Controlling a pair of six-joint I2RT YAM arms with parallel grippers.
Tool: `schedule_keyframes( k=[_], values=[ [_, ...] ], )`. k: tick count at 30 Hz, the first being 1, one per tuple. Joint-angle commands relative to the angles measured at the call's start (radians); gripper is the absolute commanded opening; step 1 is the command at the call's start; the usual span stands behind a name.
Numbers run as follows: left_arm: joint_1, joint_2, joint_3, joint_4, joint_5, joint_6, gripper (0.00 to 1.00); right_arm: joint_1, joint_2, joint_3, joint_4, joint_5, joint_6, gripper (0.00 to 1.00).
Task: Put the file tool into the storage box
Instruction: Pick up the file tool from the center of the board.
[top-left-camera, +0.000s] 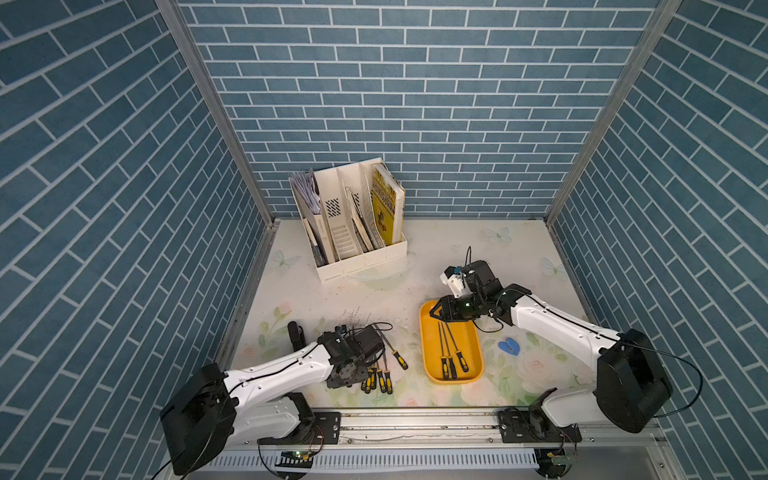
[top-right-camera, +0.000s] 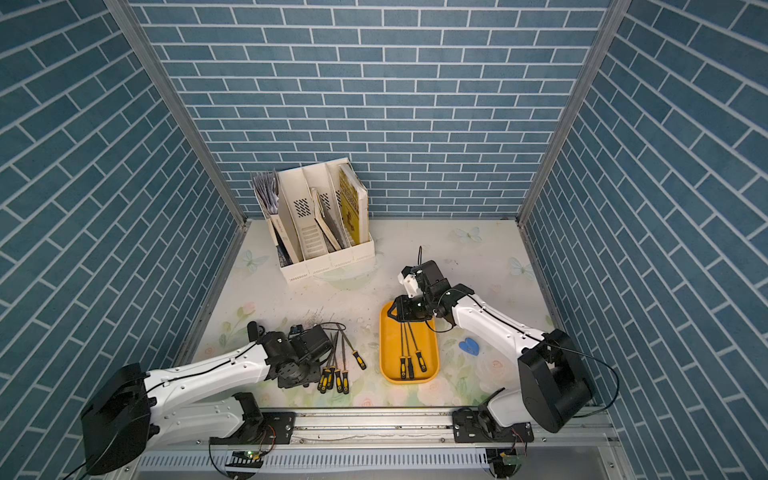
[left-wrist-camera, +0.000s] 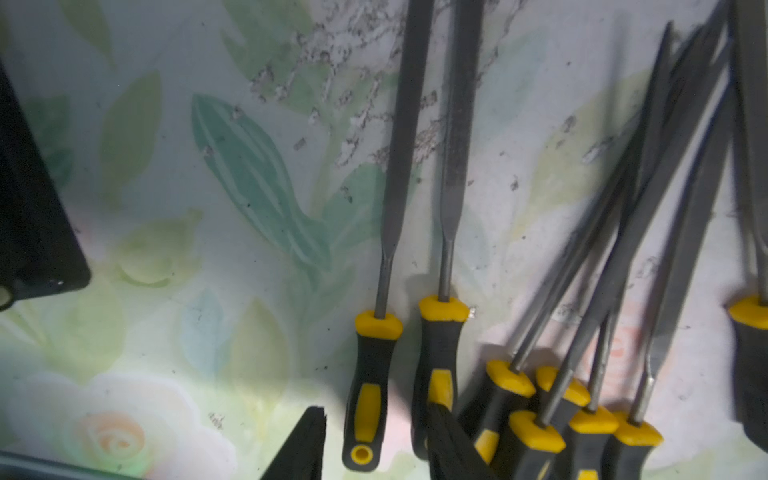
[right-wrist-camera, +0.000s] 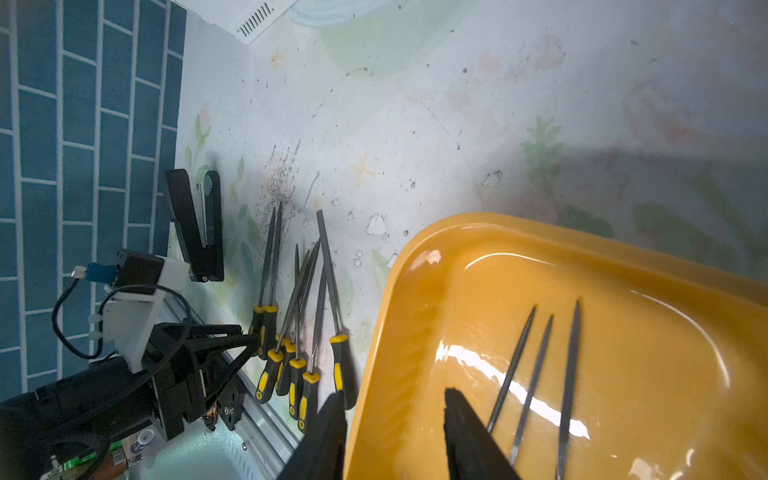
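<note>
Several file tools with black-and-yellow handles lie bunched on the table (top-left-camera: 376, 379), and one more lies apart from them (top-left-camera: 397, 355). My left gripper (left-wrist-camera: 376, 409) is open, its fingers on either side of one file's handle (left-wrist-camera: 368, 395) with a gap on each side. One finger (left-wrist-camera: 453, 444) overlaps the neighbouring handle. The storage box (top-left-camera: 469, 332), an orange-yellow tray, holds three files (top-left-camera: 451, 357). My right gripper (right-wrist-camera: 394, 394) is open over the box's far left corner. It straddles the rim (right-wrist-camera: 374, 332), one finger outside and one inside, beside the file tips (right-wrist-camera: 569, 374).
A white magazine organizer (top-left-camera: 353, 224) with books stands at the back. On the table to the right of the box lies a blue heart-shaped piece (top-left-camera: 509, 345). A black stapler-like object (top-left-camera: 296, 334) sits left of the left wrist. A metal rail (top-left-camera: 415, 424) runs along the front edge.
</note>
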Motion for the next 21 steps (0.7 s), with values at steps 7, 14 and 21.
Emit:
schedule_keyframes(
  k=[7,14,21],
  values=[
    [0.049,-0.022,-0.050,-0.012,-0.011,0.040,0.39,0.017,-0.010,-0.010,-0.001,-0.003,-0.016,0.41],
    [0.059,0.025,-0.066,0.056,0.020,0.068,0.34,0.029,0.010,0.004,0.004,0.002,-0.014,0.40],
    [0.069,0.092,-0.068,0.118,0.041,0.098,0.20,0.044,0.020,0.020,-0.005,0.007,-0.017,0.39]
  ],
)
